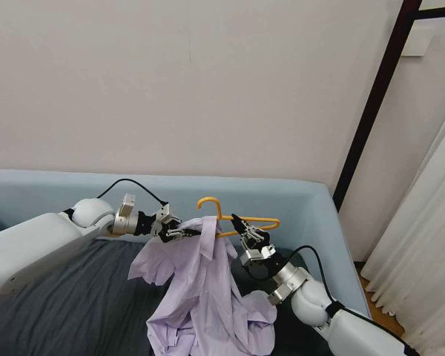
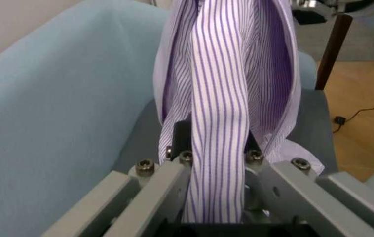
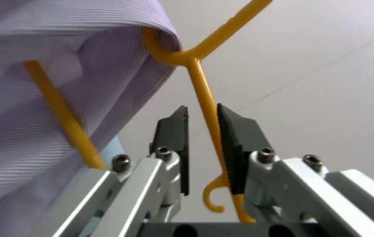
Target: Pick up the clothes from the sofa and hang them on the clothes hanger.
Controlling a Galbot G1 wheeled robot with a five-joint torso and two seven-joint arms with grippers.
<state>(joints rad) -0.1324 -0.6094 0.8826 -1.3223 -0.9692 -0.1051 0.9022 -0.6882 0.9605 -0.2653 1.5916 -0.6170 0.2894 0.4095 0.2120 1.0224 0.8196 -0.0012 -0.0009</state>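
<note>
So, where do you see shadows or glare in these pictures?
Head view: soft even light, no glare, faint shading in the shirt folds. Left wrist view: the left gripper pinches the shirt, whose inner folds are darker; the floor is bright. Right wrist view: the right gripper, on the hanger, looks dark against the pale wall.

Head camera looks down over the sofa [image 1: 297, 196]; wrist cameras sit tight behind left end effector [image 2: 214, 140] and right end effector [image 3: 204, 128]; all share the shirt [image 1: 208, 289], two the hanger [image 1: 258, 220].
</note>
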